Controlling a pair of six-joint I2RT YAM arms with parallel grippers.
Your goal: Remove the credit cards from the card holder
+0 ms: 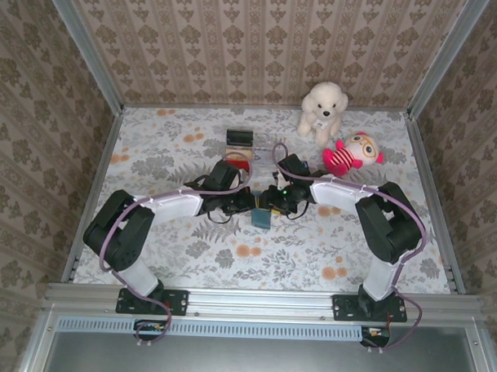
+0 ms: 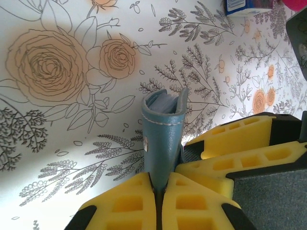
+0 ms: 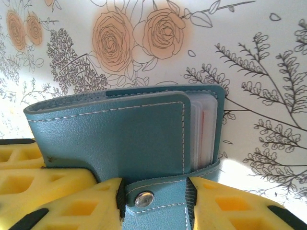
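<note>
Mid-tabletop (image 1: 189,249), the two arms meet over the teal card holder (image 1: 261,219), which stands on edge. The left end effector (image 2: 158,203) is clamped on the holder's lower edge, its yellow fingers pressing both faces. The right end effector (image 3: 156,206) is at the holder too, its fingers part open around the snap strap. The credit cards (image 3: 204,127) sit inside, their edges showing at the holder's open side, one of them reddish. Bare floral surface lies all round the holder. A small dark box (image 1: 239,137) sits beyond the arms, and a white plush dog (image 1: 322,109) and a red plush doll (image 1: 352,153) lie close together at the far right.
</note>
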